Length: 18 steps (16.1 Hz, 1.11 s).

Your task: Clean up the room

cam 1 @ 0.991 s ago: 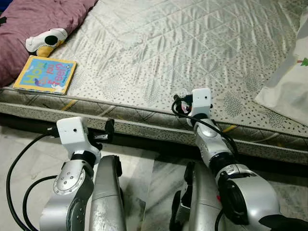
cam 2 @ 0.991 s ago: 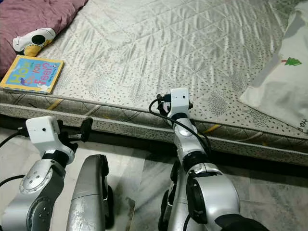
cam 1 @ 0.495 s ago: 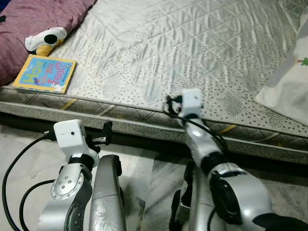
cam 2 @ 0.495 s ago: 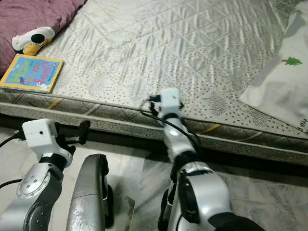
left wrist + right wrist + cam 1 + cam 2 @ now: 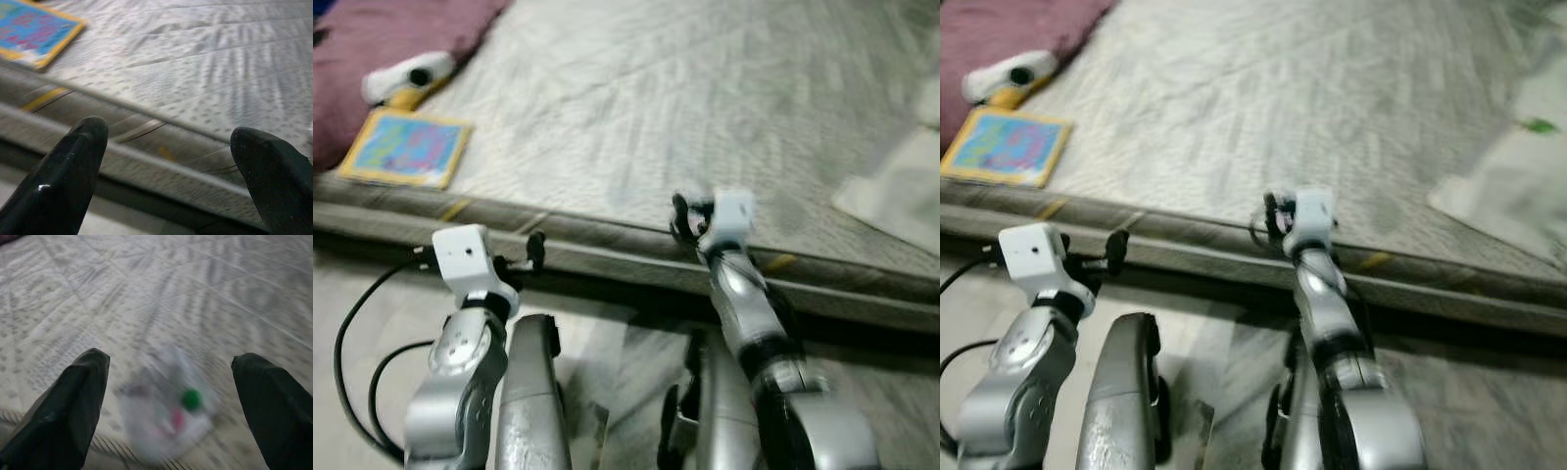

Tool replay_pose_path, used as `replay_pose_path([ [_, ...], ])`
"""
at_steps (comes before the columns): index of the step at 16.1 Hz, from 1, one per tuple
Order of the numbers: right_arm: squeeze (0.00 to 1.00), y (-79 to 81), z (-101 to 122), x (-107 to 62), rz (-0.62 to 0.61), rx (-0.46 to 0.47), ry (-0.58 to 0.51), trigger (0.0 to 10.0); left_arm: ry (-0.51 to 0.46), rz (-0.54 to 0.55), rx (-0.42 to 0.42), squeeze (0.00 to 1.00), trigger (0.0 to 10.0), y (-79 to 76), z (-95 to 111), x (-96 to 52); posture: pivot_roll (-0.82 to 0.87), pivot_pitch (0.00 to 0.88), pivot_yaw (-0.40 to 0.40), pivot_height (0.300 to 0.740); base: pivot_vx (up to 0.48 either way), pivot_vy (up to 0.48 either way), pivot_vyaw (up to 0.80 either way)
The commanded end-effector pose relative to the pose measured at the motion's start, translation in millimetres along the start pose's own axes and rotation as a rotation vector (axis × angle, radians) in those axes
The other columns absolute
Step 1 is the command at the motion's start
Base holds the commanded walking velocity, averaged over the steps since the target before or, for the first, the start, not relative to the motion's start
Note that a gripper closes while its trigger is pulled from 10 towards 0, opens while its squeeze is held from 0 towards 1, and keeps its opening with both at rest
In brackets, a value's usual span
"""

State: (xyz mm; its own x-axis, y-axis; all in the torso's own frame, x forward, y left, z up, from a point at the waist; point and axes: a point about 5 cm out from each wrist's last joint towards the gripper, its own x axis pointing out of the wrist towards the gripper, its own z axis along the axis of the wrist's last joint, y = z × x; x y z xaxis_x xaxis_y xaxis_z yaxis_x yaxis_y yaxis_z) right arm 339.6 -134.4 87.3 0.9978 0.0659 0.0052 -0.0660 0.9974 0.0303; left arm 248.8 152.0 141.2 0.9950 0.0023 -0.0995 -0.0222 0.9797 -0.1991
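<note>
— Robot's standing at the foot of the mattress, both arms up in front of it. What's it going for, you reckon?

— Hard to call. There's a picture book lying flat near the mattress's front edge, far over on the robot's left, with a cartoon figure just behind it printed on the purple blanket. Over on the right there's a white pillow.

— Which arm's closer to the book?

— The left gripper, clearly. It hangs just short of the mattress edge, fingers spread wide with nothing between them. In its wrist camera the book sits off towards one corner, up on the mattress and well apart from the fingertips. So the book lies ahead and further to the robot's left of that gripper.

— And the right one?

— The right gripper is out over the mattress edge near the middle, jaws wide open too, empty. There's a small blurred white thing between the fingers in its wrist camera, a green dot and something pink on it. Too smeared to say what it is.

— So right arm might take that?

— Could be. It's dead ahead of that gripper, whereas the book would want the left arm swinging outward. The book's longer side runs roughly along the mattress edge, as best I can judge through the blur.
</note>
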Motion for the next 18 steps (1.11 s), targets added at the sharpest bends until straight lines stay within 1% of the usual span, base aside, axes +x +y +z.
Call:
replay_pose_path([
  [1,0.0,-0.5,4,-2.4,0.008,0.012,-0.01,10.0,-0.005,-0.009,-0.002,0.0,10.0,-1.9,-2,0.2,0.12,0.141,-0.021,0.568,0.0,0.0,0.0],
  [2,0.0,2.5,4,-8.6,0.03,0.005,-0.022,10.0,-0.023,-0.028,-0.006,0.0,10.0,-4.8,-2,6.1,0.09,0.108,-0.033,0.568,0.0,0.0,0.0],
  [5,0.0,10.0,7,-13.3,0.078,-0.022,-0.03,10.0,-0.063,-0.047,-0.016,0.0,10.0,-8.9,0,17.8,0.08,0.067,-0.035,0.568,0.0,0.0,0.0],
  [7,0.0,7.2,15,-8.5,0.074,-0.028,-0.039,10.0,-0.091,-0.064,-0.01,0.0,10.0,-10.5,5,25.3,0.08,0.043,-0.028,0.568,0.263,0.0,0.0],
  [10,0.0,3.2,19,-2.6,0.061,-0.035,-0.041,10.0,-0.102,-0.067,-0.004,0.0,10.0,-8.3,6,31.6,0.08,0.025,-0.028,0.568,0.278,0.0,0.0],
  [16,0.0,2.1,20,-0.7,0.067,-0.047,-0.032,10.0,-0.113,-0.077,-0.005,0.0,10.0,-9.9,6,33.9,0.09,0.02,-0.027,0.568,0.271,0.0,0.0],
  [18,0.0,-0.9,20,0.0,0.06,-0.056,-0.033,10.0,-0.112,-0.089,-0.011,0.0,10.0,-10.4,4,33.5,0.09,0.023,-0.023,0.568,0.0,0.0,0.0],
])
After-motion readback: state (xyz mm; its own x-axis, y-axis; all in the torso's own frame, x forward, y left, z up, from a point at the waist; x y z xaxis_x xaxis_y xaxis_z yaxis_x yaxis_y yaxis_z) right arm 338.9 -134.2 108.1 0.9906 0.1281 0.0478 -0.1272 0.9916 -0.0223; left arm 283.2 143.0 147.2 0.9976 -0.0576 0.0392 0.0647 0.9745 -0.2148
